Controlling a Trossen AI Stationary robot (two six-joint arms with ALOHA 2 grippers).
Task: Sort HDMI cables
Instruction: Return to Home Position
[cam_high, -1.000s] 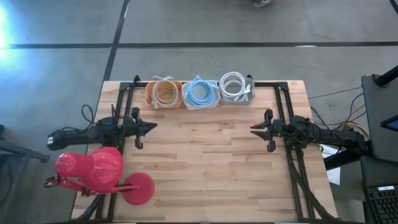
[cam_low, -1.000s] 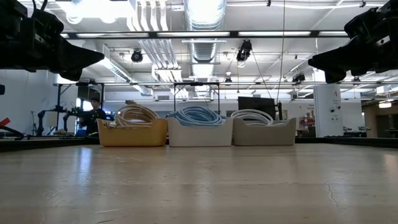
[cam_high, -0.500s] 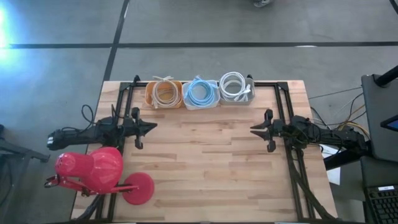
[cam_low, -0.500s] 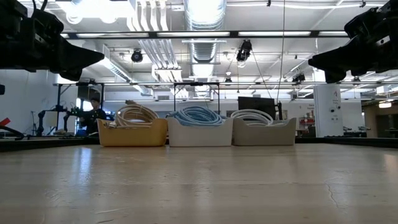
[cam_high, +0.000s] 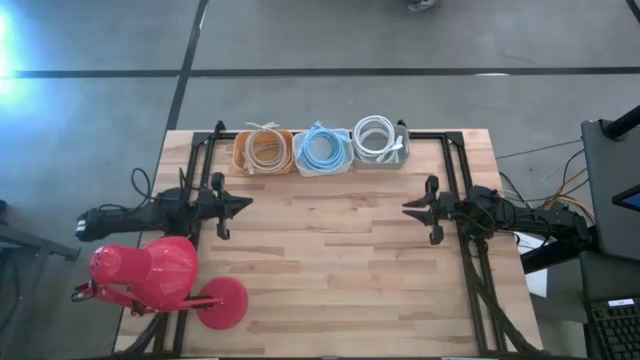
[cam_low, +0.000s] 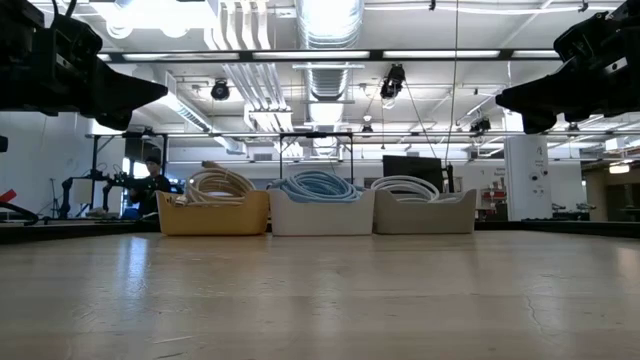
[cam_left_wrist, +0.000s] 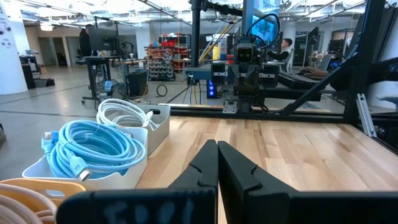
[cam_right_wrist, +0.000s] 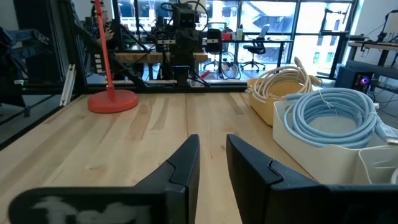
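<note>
**Bright strip lights over an open workshop**

A pale wooden worktop (cam_high: 330, 270) stands on a grey concrete floor (cam_high: 100, 130) crossed by a dark line (cam_high: 300, 72). A red lamp (cam_high: 150, 270) sits at one corner. Overhead, silver ducts (cam_low: 325, 25) and strip lights (cam_low: 180, 57) run across a white ceiling. Beyond, tall windows (cam_right_wrist: 311, 15) back several office chairs (cam_right_wrist: 254, 48).

1. The table (cam_high: 330, 260) is pale wood, striped with lighter and darker planks.
2. The orange bin (cam_high: 241, 152) carries beige cables (cam_high: 265, 148).
3. The white bin (cam_high: 322, 169) carries light blue cables (cam_high: 323, 148).
4. The gray bin (cam_high: 403, 152) carries white cables (cam_high: 375, 136).
5. The lamp (cam_high: 150, 275) is bright red all over, from shade to base.
6. The left gripper (cam_high: 247, 203) and right gripper (cam_high: 406, 208) are black, as is the frame (cam_high: 452, 160) along the table's edges.
7. The floor (cam_high: 100, 120) is grey, crossed by dark lines.
</note>
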